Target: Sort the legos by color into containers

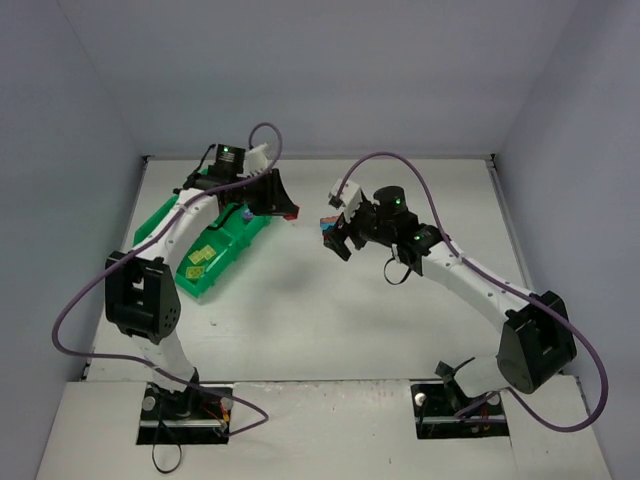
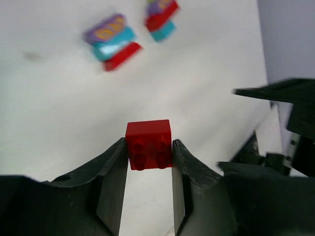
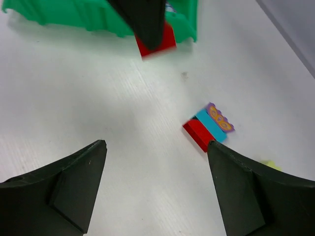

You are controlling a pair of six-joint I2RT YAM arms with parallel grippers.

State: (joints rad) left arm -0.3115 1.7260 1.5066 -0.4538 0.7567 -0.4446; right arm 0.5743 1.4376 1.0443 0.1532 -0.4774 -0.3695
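My left gripper (image 1: 287, 205) is shut on a red lego (image 2: 148, 143), held just off the right end of the green tray (image 1: 228, 258), whose four compartments are the containers. Yellow-green legos (image 1: 200, 258) lie in one near compartment. In the left wrist view, two stacks of purple, cyan and red legos (image 2: 112, 42) (image 2: 161, 19) lie on the table beyond the held brick. My right gripper (image 3: 155, 145) stands open over bare table, with nothing between its fingers. One red, cyan and purple stack (image 3: 207, 127) lies just beside its right fingertip.
The right wrist view shows the tray's end wall (image 3: 74, 14) at the top, with the left fingers and their red lego (image 3: 156, 42) in front of it. A yellow-green scrap (image 3: 269, 164) peeks out behind the right finger. Grey walls enclose the white table.
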